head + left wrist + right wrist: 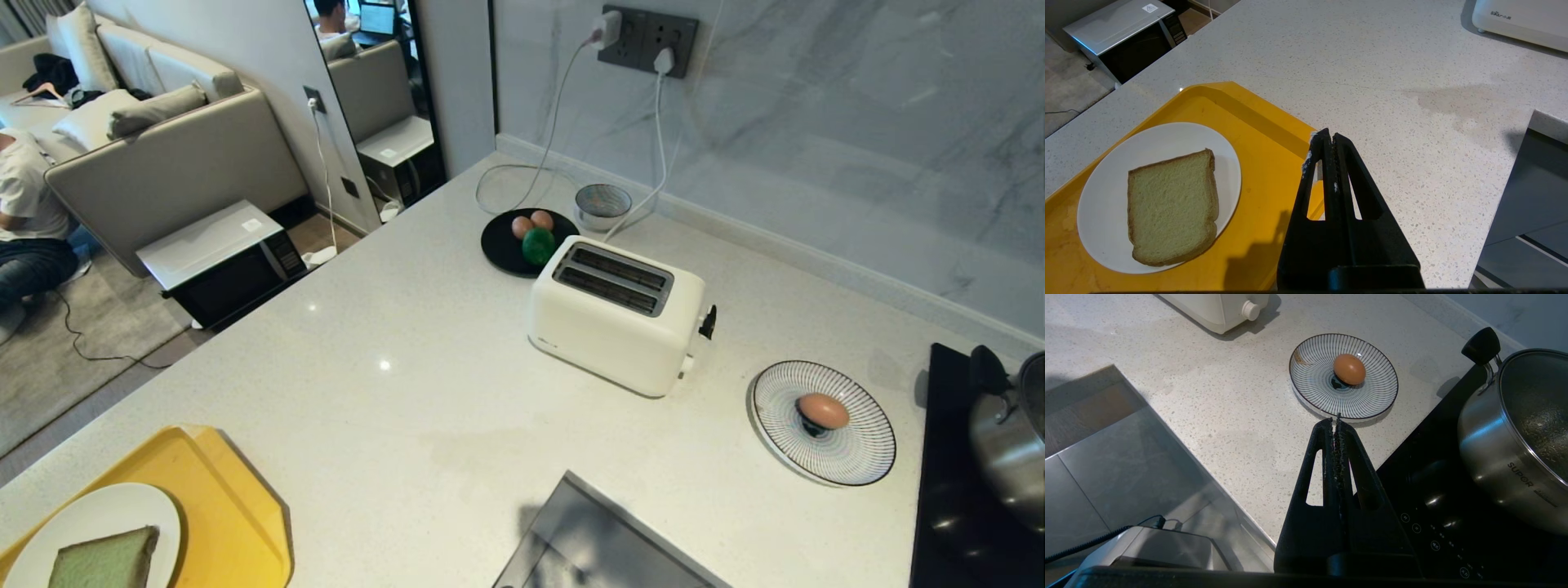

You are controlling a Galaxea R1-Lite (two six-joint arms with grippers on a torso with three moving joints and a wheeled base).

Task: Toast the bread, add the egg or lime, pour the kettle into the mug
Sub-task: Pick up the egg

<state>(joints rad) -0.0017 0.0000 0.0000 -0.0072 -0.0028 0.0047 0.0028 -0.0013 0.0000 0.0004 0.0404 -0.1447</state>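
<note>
The bread [106, 560] [1171, 206], pale green with a brown crust, lies flat on a white plate [73, 514] [1106, 171] in a yellow tray [237, 506] [1257, 134] at the counter's near left corner. My left gripper [1327, 136] hangs shut and empty over the tray's edge, beside the plate. One egg [822, 410] [1349, 369] rests on a striped plate [865, 449] [1314, 363]; my right gripper [1336, 424] is shut and empty just short of its rim. Two more eggs [531, 223] and the lime [539, 246] share a black plate [498, 245]. Kettle and mug are out of view.
A cream two-slot toaster [616, 314] [1216, 310] stands mid-counter, its cable running to a wall socket [649, 39]. A small bowl [602, 204] sits behind it. A steel pot [1012, 441] [1519, 437] stands on a black hob [947, 490] at right. A person sits on the floor far left.
</note>
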